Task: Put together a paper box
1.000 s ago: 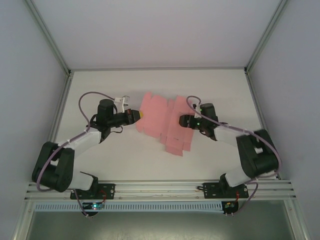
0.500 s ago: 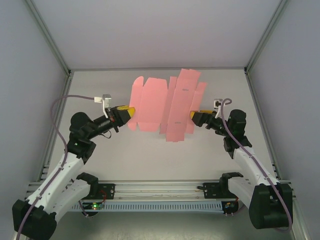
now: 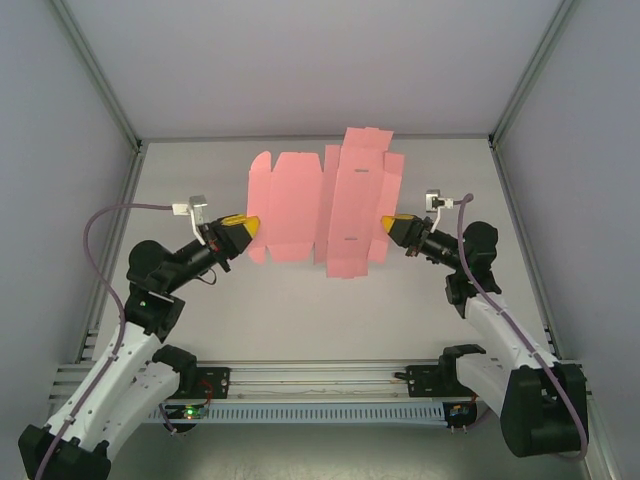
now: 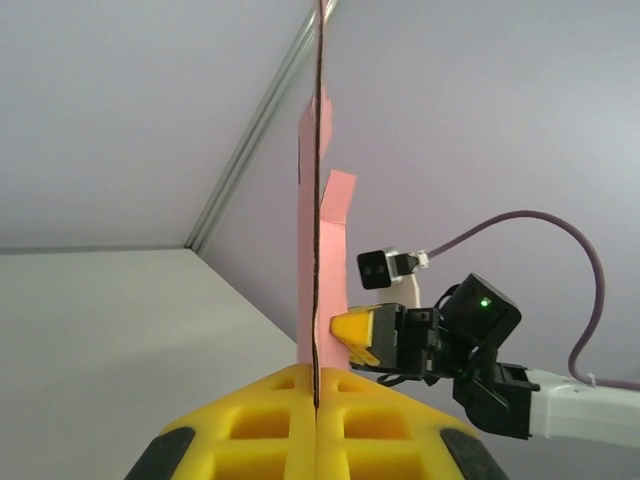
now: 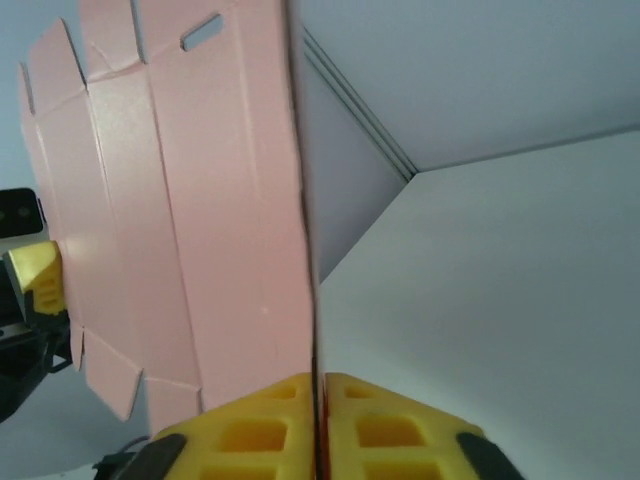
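Upper centre, my left tool point(image 3: 252, 224) and right tool point(image 3: 388, 222) clench opposite edges of the flat paper box point(image 3: 320, 205); I'd fold without tearing.

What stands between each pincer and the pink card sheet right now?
Nothing visible does. The left pincer and the right pincer are each shut on opposite side edges of the flat pink card sheet, and they hold it up above the table.
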Available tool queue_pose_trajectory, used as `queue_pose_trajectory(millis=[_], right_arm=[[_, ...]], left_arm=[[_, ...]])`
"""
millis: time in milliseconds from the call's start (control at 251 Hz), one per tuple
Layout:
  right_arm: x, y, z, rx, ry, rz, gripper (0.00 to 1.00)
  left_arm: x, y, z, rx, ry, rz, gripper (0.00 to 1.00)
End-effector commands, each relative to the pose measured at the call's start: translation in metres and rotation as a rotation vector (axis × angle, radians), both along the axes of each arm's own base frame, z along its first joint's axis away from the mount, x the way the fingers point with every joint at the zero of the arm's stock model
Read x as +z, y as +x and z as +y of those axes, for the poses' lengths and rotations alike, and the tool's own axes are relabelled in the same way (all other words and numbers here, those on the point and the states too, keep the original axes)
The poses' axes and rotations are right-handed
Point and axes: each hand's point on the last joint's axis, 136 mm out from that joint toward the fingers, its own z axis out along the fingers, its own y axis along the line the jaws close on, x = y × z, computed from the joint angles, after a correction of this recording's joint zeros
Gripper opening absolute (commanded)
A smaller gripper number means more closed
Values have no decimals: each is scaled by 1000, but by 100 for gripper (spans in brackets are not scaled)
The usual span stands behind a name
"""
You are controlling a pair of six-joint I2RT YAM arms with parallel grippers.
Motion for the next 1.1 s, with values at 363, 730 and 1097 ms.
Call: queue_pose_trajectory(millis=[363, 730, 1097], right_arm=[[-65, 2, 11, -77, -612, 5, 0], [-143, 70, -2, -85, -1316, 54, 0], [-141, 109, 66, -66, -1597, -615, 0]], left_arm=[[-155, 30, 95, 630, 346, 504, 100], [-161, 49, 103, 703, 419, 565, 100], [-169, 110, 71, 618, 498, 623, 100]])
